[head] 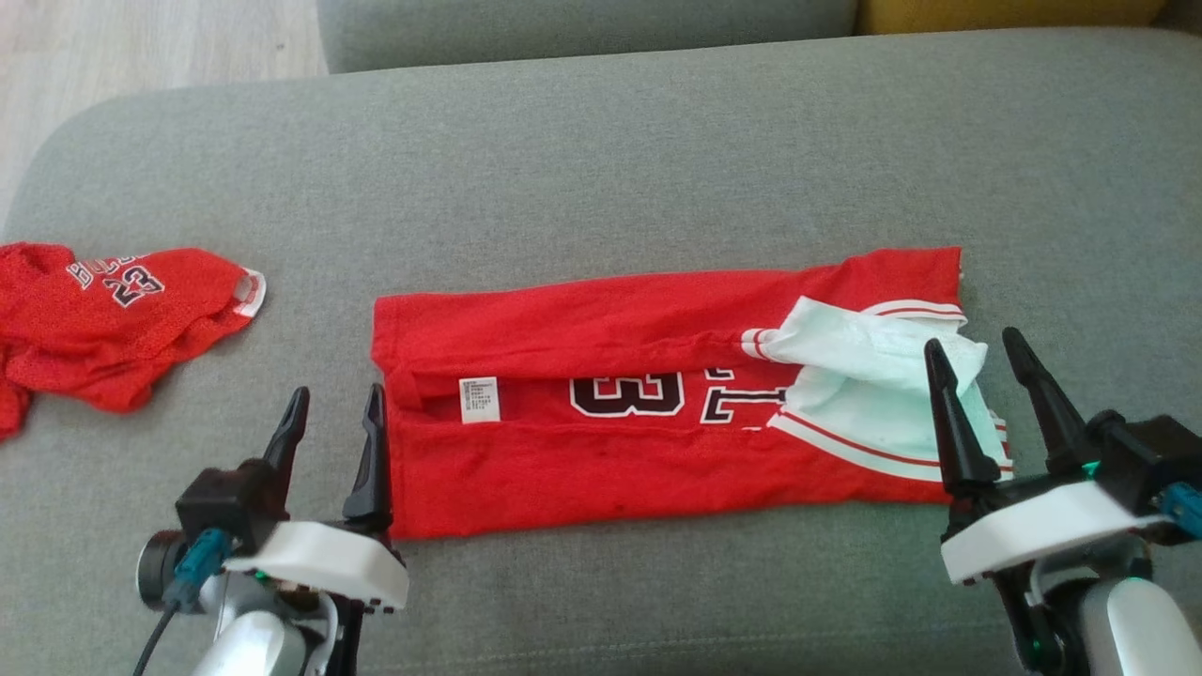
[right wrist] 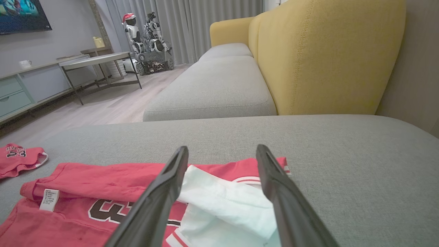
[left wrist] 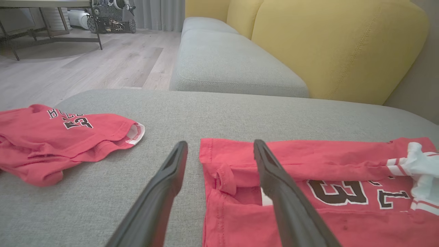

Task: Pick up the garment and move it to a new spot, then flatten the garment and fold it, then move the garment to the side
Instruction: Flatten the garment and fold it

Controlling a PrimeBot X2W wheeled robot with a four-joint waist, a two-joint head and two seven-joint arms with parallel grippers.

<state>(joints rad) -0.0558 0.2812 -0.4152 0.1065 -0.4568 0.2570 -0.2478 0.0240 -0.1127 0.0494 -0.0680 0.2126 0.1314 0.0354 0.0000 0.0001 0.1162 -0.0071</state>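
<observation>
Your jersey lies across the middle of the sofa with both long edges turned in, so it's a narrow strip. Looks to me like the lengthwise folds are done and the end-to-end fold is what's left. That'd explain the setup: left gripper right at the strip's left end, right gripper at its right end, jaws wide open on both, nothing gripped. A second jersey sits bunched well off to the left, out of the way.

Hard bits: the top flap covers part of the number, so you only read a 3 plus scraps of letters. The white patch at the right end could be lining turned out or a separate cloth, can't tell. The right jaws block that corner. No idea whether the left inner jaw touches the edge. The second jersey runs off the frame.
</observation>
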